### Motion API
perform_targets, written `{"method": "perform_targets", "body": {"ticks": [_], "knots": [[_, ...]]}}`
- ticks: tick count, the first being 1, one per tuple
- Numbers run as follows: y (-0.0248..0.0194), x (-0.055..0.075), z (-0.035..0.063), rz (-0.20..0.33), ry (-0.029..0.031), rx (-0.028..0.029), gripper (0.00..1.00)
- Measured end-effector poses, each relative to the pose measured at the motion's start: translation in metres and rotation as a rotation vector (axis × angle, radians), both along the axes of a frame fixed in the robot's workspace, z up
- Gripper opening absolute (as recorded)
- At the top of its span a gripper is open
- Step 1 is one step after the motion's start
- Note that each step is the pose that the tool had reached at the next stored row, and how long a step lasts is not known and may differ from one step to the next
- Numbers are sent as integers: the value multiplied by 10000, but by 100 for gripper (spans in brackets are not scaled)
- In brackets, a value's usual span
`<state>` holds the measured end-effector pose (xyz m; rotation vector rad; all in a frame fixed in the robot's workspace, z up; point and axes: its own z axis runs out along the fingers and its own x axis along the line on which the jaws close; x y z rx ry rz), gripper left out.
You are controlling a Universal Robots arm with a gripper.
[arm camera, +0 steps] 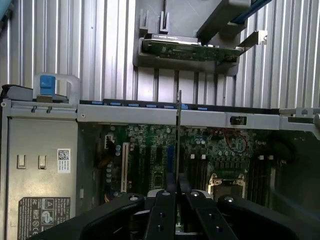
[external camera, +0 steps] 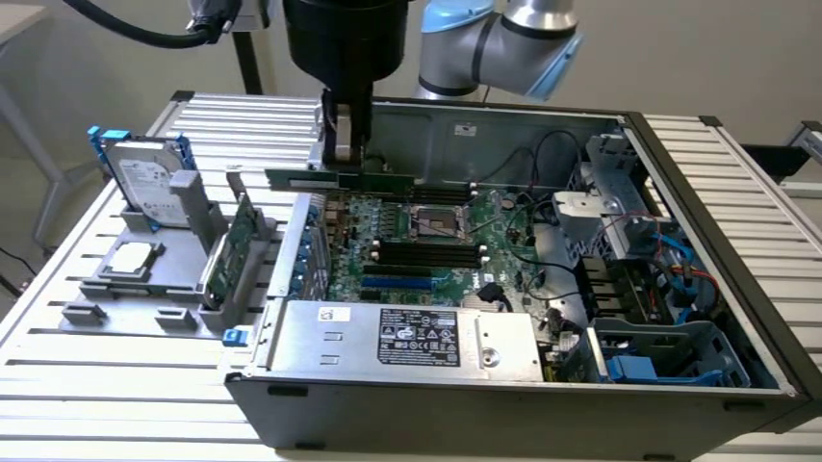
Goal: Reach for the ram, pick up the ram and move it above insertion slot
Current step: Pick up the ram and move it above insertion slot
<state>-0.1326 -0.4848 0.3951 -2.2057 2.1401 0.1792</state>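
Wrist view, nearest first: the black two-finger gripper (arm camera: 177, 200) is clamped on the ram (arm camera: 178, 135), a long thin green circuit-board stick seen edge-on here, running away from the fingers as a narrow line. Below it lies the green motherboard (arm camera: 220, 150) inside the open grey metal computer case (arm camera: 200, 116). Beyond the case wall, on the ribbed aluminium table (arm camera: 90, 45), a taller green card (arm camera: 190, 50) sits in a grey holder.

Exterior view: ram (external camera: 342, 179) held flat and level, well clear of the board, with the gripper (external camera: 345, 154) closed on it near its middle. It hangs over the case wall and the edge of the motherboard (external camera: 424, 241), towards the exterior view's left. The black memory slots (external camera: 424, 255) lie lower than the stick does.

Progress, as I judge it: reach done, pick done, ram lifted and carried over the case. Not done: it doesn't look lined up over the black slots yet, so the last bit of travel is left.

Further left, the grey fixture (external camera: 154, 260) carries a silver hard drive with blue rails (external camera: 139, 178); untouched.
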Motion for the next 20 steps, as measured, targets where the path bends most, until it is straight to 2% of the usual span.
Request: {"method": "perform_targets", "body": {"ticks": [15, 20], "knots": [[106, 424, -95, 30, -4, 0, 14], [153, 583, -134, 30, -36, -1, 14]]}}
